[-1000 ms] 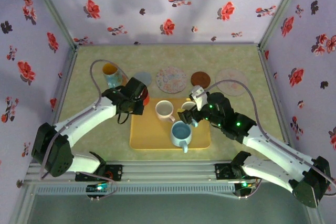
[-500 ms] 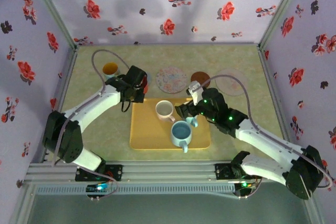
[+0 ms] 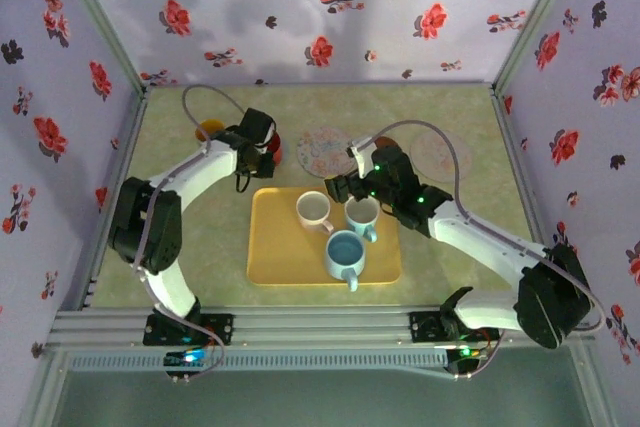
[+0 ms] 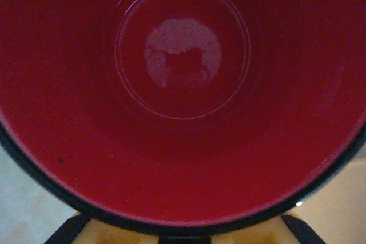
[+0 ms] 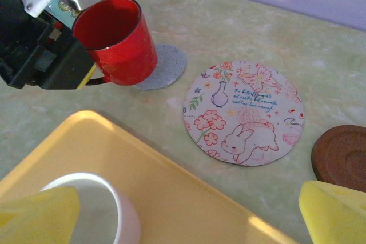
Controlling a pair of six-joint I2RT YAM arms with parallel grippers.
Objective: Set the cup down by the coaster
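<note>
Right wrist: glossy red cup (image 5: 114, 43) in left end effector (image 5: 90, 76), by round coaster (image 5: 169, 66); right end effector (image 5: 186, 218) open.

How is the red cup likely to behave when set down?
The red cup looks rigid and glossy, so it is probably stiff, slippery and breakable. Landing on the edge of the grey coaster, it might wobble or tip.

The left hand (image 3: 260, 150) has carried the red cup (image 5: 114, 41) away from the far left corner of the yellow tray (image 3: 275, 257), up to the grey coaster (image 5: 166, 67); the right hand (image 3: 343, 187) has moved beyond the tray's far edge.
</note>
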